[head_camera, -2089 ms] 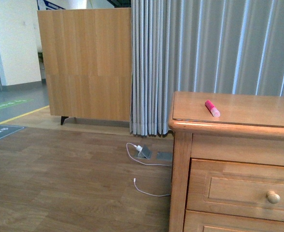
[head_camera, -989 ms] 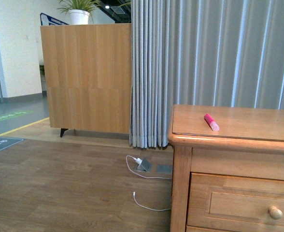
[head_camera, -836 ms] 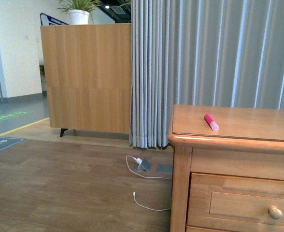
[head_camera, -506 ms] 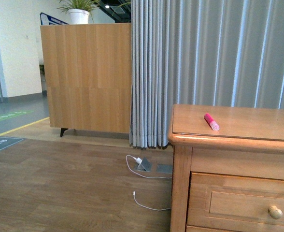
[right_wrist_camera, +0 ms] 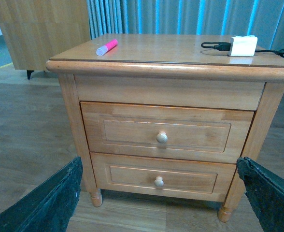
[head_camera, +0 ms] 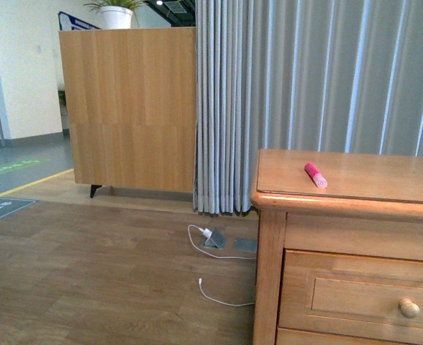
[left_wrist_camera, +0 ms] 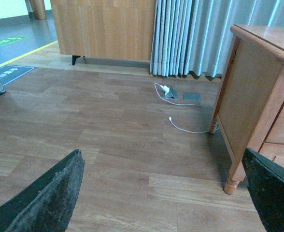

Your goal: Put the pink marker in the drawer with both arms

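Note:
The pink marker [head_camera: 315, 175] lies on top of the wooden dresser [head_camera: 384, 208], near its left rear; it also shows in the right wrist view [right_wrist_camera: 106, 47]. The top drawer [right_wrist_camera: 166, 131] is closed, with a round knob [right_wrist_camera: 162, 137]; in the front view its knob [head_camera: 408, 308] shows at the lower right. My right gripper [right_wrist_camera: 163, 203] is open and empty, facing the dresser front from a distance. My left gripper [left_wrist_camera: 166, 198] is open and empty over the floor, left of the dresser side [left_wrist_camera: 250, 92]. Neither arm shows in the front view.
A second closed drawer [right_wrist_camera: 159, 178] sits under the top one. A white box with a black cable [right_wrist_camera: 242, 45] lies on the dresser top. A white cable and floor socket [head_camera: 215, 241] lie on the wood floor. Grey curtains [head_camera: 312, 79] and a wooden cabinet [head_camera: 129, 108] stand behind.
The front view has shifted slightly: the dresser and marker now sit a little higher in the frame. The marker has not moved on the dresser top.

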